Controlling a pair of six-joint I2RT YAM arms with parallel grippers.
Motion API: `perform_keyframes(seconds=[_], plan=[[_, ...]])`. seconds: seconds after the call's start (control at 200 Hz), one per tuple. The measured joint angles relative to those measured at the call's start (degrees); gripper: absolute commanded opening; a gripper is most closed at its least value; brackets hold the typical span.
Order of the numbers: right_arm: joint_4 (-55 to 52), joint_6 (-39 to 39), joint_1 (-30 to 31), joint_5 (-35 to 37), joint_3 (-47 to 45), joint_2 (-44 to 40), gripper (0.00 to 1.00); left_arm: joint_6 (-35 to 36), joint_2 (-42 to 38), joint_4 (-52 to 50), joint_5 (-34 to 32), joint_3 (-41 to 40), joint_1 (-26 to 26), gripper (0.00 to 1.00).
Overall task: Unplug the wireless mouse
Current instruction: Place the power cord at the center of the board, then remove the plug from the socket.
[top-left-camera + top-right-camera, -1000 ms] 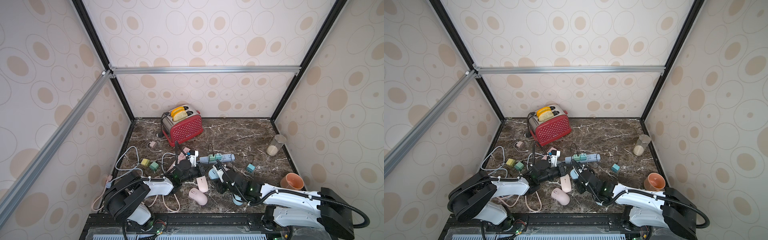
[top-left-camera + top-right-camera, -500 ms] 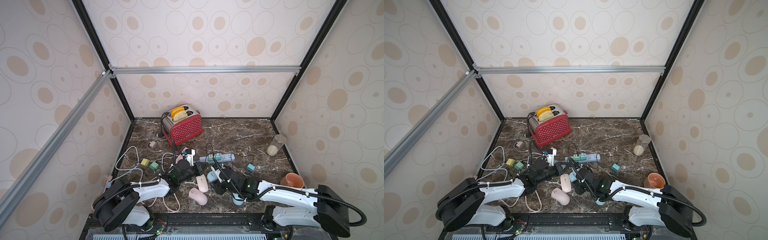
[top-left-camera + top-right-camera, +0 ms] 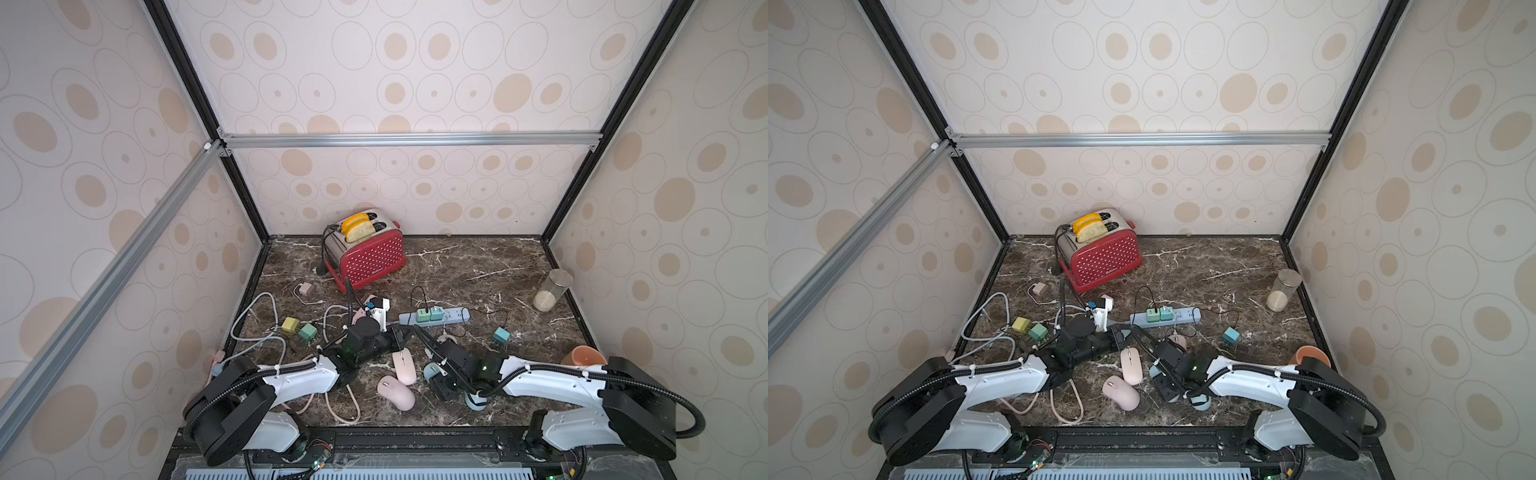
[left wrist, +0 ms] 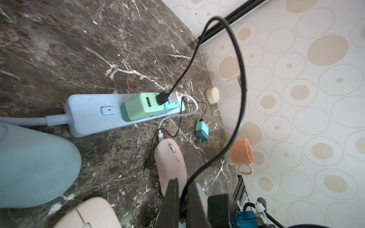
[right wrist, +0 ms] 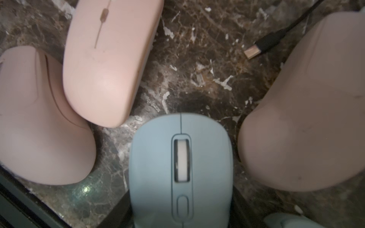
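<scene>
The left pincer [image 4: 183, 185] was clamped on a black cable [image 4: 242, 79] running to a green charger [image 4: 142, 106] on the power strip [image 4: 88, 112]; the right pincer [image 5: 180, 209] straddled the blue mouse [image 5: 180, 158] at the front of the tabletop [image 3: 457, 266], squeezing or not I could not tell; a flat pink mouse [image 5: 110, 59] and a loose black plug [image 5: 254, 51] lay ahead; the red toaster [image 3: 370, 257] bore a label too small to read.
</scene>
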Motion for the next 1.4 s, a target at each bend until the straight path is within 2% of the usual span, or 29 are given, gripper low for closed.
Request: perform_keyframes(seconds=[0.215,0.421,0.541,0.656,0.816,0.921,1.021,1.172,1.257,1.402], plan=[[1.0,0.1,-0.6,-0.6,1.3,1.0,0.79,3.5,-2.3,-8.9,-0.6,0.7,0.7,0.61],[0.7,0.2,-1.7,1.0,1.4,-5.2,0.79,6.0,-6.9,-15.2,-1.7,0.7,3.0,0.72],[-0.2,0.2,-5.1,2.3,2.0,-9.7,0.78,8.3,-10.5,-20.6,-3.1,1.2,4.9,0.74],[-1.3,0.0,-12.6,2.2,3.2,-12.5,0.76,11.8,-12.5,-26.4,-4.6,4.5,5.5,0.74],[-3.3,-0.4,-25.3,-1.0,5.9,-12.4,0.72,18.9,-12.2,-33.2,-4.2,13.4,5.0,0.72],[-3.6,-0.4,-31.5,-3.2,7.7,-10.0,0.71,25.4,-9.3,-38.7,-4.8,22.3,1.6,0.72],[-3.5,-0.4,-33.6,-5.1,8.5,-7.9,0.71,30.9,-5.0,-42.2,-3.3,29.4,-2.6,0.7],[-3.0,-0.4,-35.2,-7.5,8.6,-6.1,0.71,38.3,1.7,-48.4,-1.5,35.2,-6.6,0.72],[-2.5,-0.4,-36.0,-8.6,8.6,-5.6,0.72,42.1,6.2,-53.5,-2.1,39.9,-7.3,0.72],[-1.6,-0.4,-37.4,-10.5,8.6,-5.2,0.73,49.3,15.8,-63.6,-6.4,53.0,-6.9,0.67]])
